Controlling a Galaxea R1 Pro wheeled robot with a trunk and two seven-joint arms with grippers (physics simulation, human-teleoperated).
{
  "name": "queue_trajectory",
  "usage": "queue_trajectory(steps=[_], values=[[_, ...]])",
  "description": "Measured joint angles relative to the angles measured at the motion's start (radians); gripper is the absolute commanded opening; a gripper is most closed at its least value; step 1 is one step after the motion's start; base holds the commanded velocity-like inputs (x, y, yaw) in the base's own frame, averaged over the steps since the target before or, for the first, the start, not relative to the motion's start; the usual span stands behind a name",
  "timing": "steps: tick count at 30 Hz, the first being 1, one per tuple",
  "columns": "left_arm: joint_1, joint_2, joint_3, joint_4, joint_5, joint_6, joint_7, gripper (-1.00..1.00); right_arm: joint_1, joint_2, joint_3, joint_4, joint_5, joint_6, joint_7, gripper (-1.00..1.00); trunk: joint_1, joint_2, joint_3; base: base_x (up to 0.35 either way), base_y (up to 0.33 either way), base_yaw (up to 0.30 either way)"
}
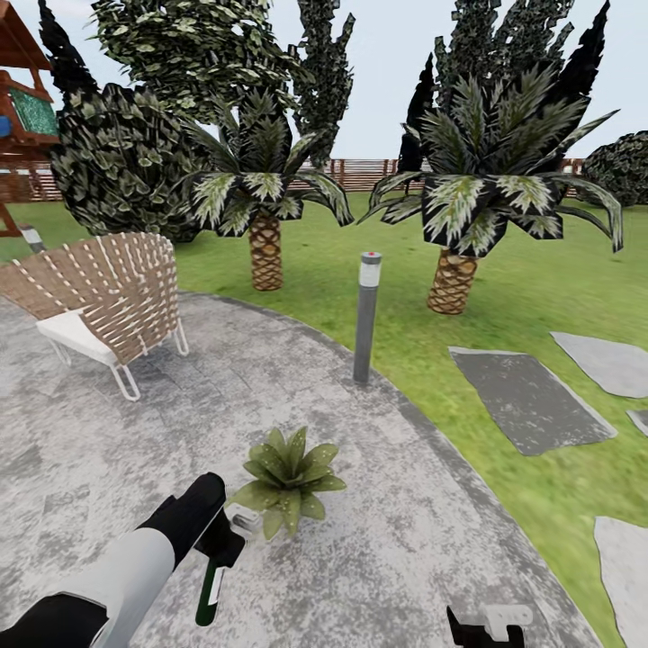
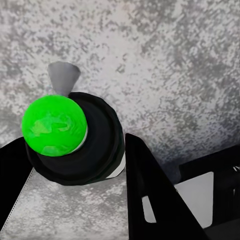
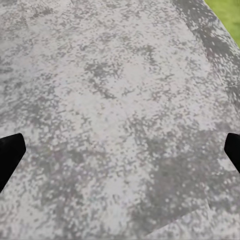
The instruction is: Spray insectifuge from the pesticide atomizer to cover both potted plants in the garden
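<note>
On the grey paved patio [image 1: 108, 468], the left gripper [image 1: 220, 540] clamps the spray bottle [image 1: 212, 589], its white nozzle just beside a small potted plant [image 1: 290, 477]; good coverage likely means aiming squarely at the leaves and sweeping across them; the right gripper [image 1: 486, 630] hangs spread and empty; a woven chair [image 1: 103, 301], a bollard lamp [image 1: 366, 315], palms [image 1: 261, 207] and lawn [image 1: 540, 279] surround the paving.

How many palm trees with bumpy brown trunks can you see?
2. One brown-trunked palm tree stands on the grass behind the woven brown chair; the other palm stands on the lawn beyond the tall grey bollard lamp. Bushes may hide more.
</note>
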Motion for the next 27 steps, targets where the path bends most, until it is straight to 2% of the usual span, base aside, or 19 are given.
queue_trajectory(steps=[4, 14, 21, 27], values=[[0.0, 0.002, -0.003, 0.005, 0.0, -0.001, 0.0, -1.0, 0.0, 0.0, -0.001, -0.001, -0.001, 0.0, 0.0, 1.0, 0.0, 0.0, 0.0, 0.0, 0.105, -0.129], [0.004, -0.008, 0.002, 0.015, 0.011, 0.0, -0.004, -1.0, 0.0, 0.0, -0.001, 0.0, -0.001, 0.0, 0.0, 1.0, 0.0, 0.0, 0.0, 0.0, 0.004, -0.278], [0.006, -0.009, 0.0, 0.015, 0.005, 0.0, -0.005, -1.0, 0.0, 0.0, -0.001, 0.001, -0.001, 0.0, 0.0, 1.0, 0.0, 0.0, 0.0, -0.028, 0.16, -0.028], [0.006, -0.009, -0.001, 0.015, 0.002, 0.004, -0.003, -1.0, 0.0, 0.0, -0.001, 0.001, -0.001, 0.0, 0.0, 1.0, 0.0, 0.0, 0.0, -0.202, 0.255, 0.0]])
